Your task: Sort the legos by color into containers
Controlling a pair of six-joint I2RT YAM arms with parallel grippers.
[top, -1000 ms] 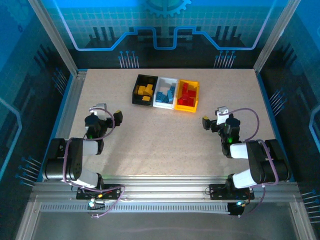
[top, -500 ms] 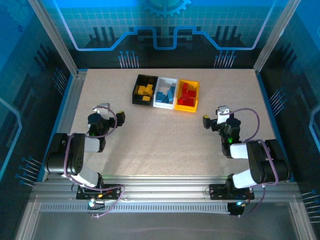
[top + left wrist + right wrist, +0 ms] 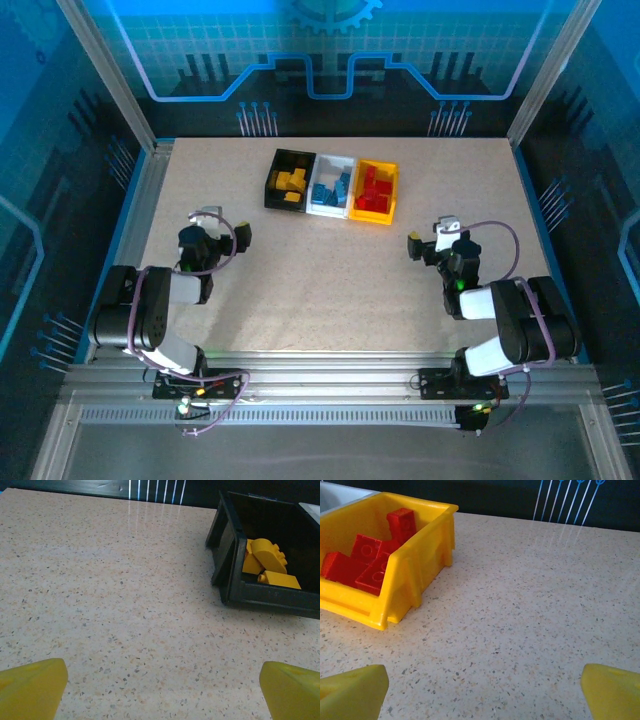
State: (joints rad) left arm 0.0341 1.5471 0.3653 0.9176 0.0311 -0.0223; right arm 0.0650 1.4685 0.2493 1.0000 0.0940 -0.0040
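Note:
Three containers stand in a row at the back middle of the table: a black one (image 3: pixel 270 186) holding yellow-orange legos (image 3: pixel 291 183), a white one (image 3: pixel 335 158) with blue legos (image 3: pixel 331 190), and a yellow one (image 3: pixel 368 217) with red legos (image 3: pixel 373 190). My left gripper (image 3: pixel 224 223) sits low at the near left, open and empty. Its wrist view shows its yellow fingertips (image 3: pixel 30 687) wide apart over bare table, the black container (image 3: pixel 265 594) ahead to the right. My right gripper (image 3: pixel 430 233) is open and empty at the near right, the yellow container (image 3: pixel 405 565) ahead to its left.
The speckled tabletop (image 3: pixel 320 280) stretches between the arms and the containers. Metal frame rails (image 3: pixel 140 210) border the table at left and right, and a dark back wall (image 3: pixel 320 110) rises behind the containers. A corner of the white container (image 3: pixel 335 492) shows in the right wrist view.
My left gripper has shifted slightly to the right. The right arm has barely moved. Both grippers stay open.

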